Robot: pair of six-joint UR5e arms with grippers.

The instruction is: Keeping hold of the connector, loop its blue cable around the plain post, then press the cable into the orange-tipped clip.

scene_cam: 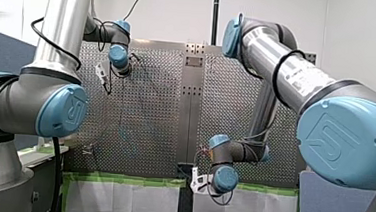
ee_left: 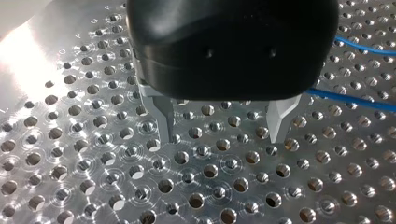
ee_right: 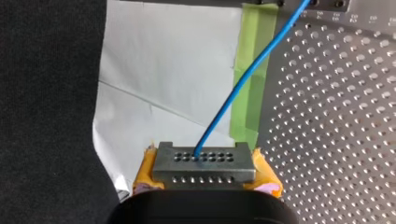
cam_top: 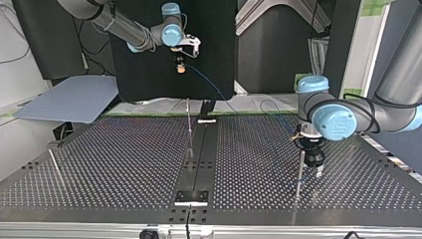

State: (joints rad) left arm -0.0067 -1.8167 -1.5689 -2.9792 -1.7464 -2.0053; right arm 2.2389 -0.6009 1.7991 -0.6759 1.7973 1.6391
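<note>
Right pincer (cam_top: pixel 181 67) clamped on the connector (ee_right: pixel 204 163), blue cable (ee_right: pixel 243 79) trailing free; left pincer (ee_left: pixel 222 137) apart above the table (ee_left: pixel 70 163); looping and clipping, by my reading, not yet done.

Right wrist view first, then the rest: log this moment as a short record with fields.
Grasp: right end effector shut on the grey connector, yellow pads either side
Cable: blue cable leaves the connector toward the perforated table
Other arm: left end effector open, empty, low over the table
Nearby: thin post beside the left end effector
</note>
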